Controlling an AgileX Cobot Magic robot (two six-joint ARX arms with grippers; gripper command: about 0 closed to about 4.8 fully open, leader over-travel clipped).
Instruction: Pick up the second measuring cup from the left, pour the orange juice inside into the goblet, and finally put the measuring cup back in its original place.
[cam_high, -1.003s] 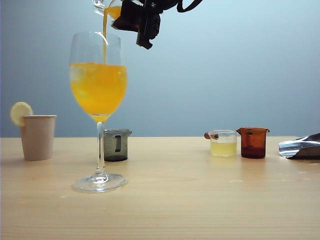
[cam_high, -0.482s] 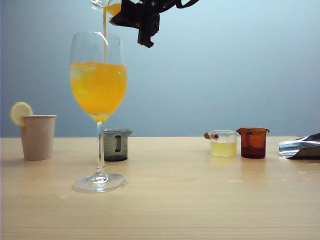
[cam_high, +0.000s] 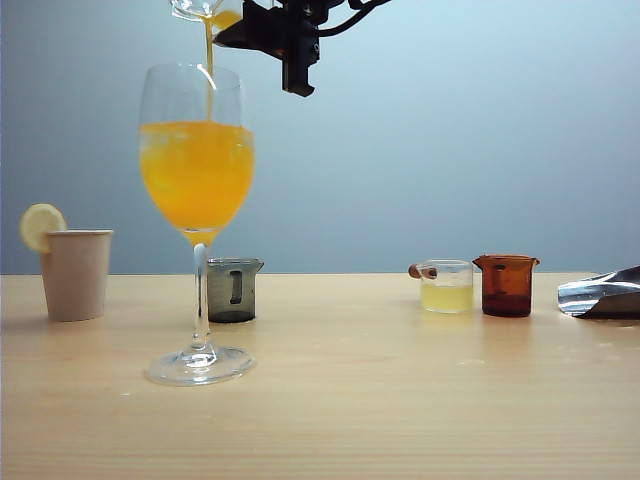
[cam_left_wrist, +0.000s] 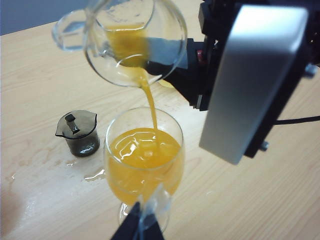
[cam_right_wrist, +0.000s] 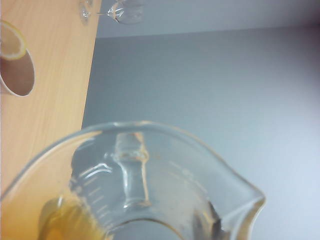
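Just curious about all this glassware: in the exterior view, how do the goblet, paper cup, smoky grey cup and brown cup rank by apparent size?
1. goblet, though nearest the camera
2. paper cup
3. smoky grey cup and brown cup: look alike

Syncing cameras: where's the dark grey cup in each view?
Exterior view: dark grey cup on the table, just right of the goblet stem.
Left wrist view: dark grey cup beside the goblet bowl.
Right wrist view: not in it.
Shared landmark: the goblet, in the exterior and left wrist views.
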